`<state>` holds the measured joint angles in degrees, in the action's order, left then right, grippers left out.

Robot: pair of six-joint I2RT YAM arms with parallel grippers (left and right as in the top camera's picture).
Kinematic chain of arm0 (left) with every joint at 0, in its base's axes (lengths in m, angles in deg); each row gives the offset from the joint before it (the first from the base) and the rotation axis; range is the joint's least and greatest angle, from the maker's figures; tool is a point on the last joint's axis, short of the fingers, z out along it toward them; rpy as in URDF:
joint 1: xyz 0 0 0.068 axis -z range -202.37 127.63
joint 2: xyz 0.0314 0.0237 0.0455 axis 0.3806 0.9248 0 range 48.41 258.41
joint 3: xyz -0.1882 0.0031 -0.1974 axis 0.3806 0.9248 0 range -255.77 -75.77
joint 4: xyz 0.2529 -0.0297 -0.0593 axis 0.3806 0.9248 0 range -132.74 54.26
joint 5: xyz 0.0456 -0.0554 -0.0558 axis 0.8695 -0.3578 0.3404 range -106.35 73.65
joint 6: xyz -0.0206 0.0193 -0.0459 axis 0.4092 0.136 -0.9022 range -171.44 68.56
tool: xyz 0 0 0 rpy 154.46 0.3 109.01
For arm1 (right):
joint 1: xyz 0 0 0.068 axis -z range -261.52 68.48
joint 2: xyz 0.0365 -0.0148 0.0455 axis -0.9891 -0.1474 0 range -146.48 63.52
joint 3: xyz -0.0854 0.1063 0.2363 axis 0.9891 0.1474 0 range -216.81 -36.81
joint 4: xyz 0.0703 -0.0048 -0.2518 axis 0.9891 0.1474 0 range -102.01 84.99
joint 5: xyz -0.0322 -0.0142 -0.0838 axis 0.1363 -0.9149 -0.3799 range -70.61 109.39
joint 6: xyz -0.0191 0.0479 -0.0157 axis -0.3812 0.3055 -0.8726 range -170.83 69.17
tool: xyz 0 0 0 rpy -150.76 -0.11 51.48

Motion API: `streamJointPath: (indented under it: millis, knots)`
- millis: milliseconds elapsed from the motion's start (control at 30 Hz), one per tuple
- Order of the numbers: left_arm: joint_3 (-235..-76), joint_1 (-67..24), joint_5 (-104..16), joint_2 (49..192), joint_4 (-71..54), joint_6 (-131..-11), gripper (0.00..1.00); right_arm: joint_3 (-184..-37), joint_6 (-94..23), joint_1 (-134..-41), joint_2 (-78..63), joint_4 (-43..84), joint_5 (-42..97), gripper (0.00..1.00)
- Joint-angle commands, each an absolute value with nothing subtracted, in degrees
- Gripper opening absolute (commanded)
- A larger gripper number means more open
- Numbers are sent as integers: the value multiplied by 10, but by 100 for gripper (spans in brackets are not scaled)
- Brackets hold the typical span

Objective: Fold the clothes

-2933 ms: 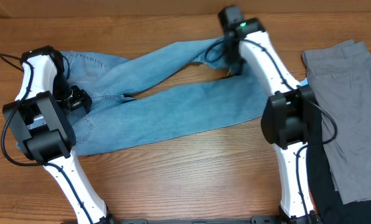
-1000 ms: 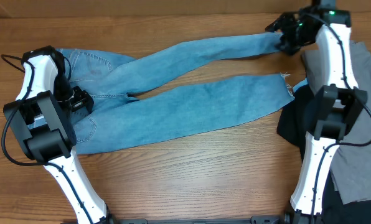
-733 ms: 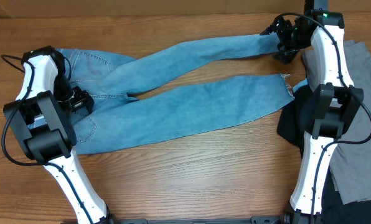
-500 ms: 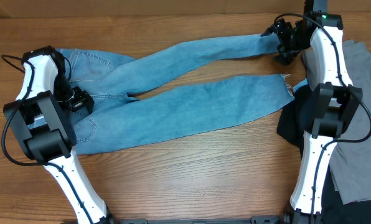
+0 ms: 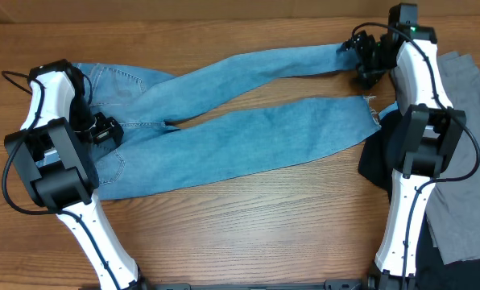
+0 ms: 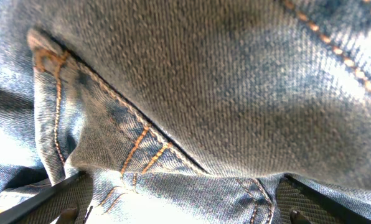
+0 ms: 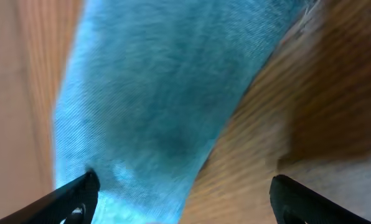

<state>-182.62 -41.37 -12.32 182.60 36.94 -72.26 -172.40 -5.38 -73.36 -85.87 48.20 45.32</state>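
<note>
Broadly, the wooden tabletop (image 5: 248, 217) carried the light blue jeans (image 5: 240, 137) spread flat, waist at the left, both legs reaching right. A grey garment (image 5: 465, 145) lay at the right edge, a black garment (image 5: 381, 161) beside it. The left tool (image 5: 103, 129) stood apart over the seat pocket stitching; the right tool (image 5: 362, 60) stood apart above the upper leg's hem.

The light blue denim jeans (image 5: 248, 141) are coarse, matt twill with raised orange stitching. The brown wooden table (image 5: 248, 225) looks smooth, faintly sheened. The white arm casings (image 5: 103, 242) are smooth plastic; the grey garment (image 5: 473, 121), upper right, matt cloth.
</note>
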Motion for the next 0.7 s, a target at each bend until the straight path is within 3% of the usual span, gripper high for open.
streamJointPath:
  millis: [0, 200, 500, 667]
  knots:
    - [-1819, -415, -132, 1831, 374, -715, 97, -1695, -39, -733, -863, 446, 464, 92]
    - [-1819, -415, -130, 1831, 376, -709, 98, -1692, -39, -733, -863, 425, 464, 88]
    - [-1819, -415, -130, 1831, 376, -709, 98, -1692, -27, -733, -863, 395, 455, 61]
    - [-1819, -415, -130, 1831, 376, -707, 98, -1692, -24, -734, -863, 383, 450, 58]
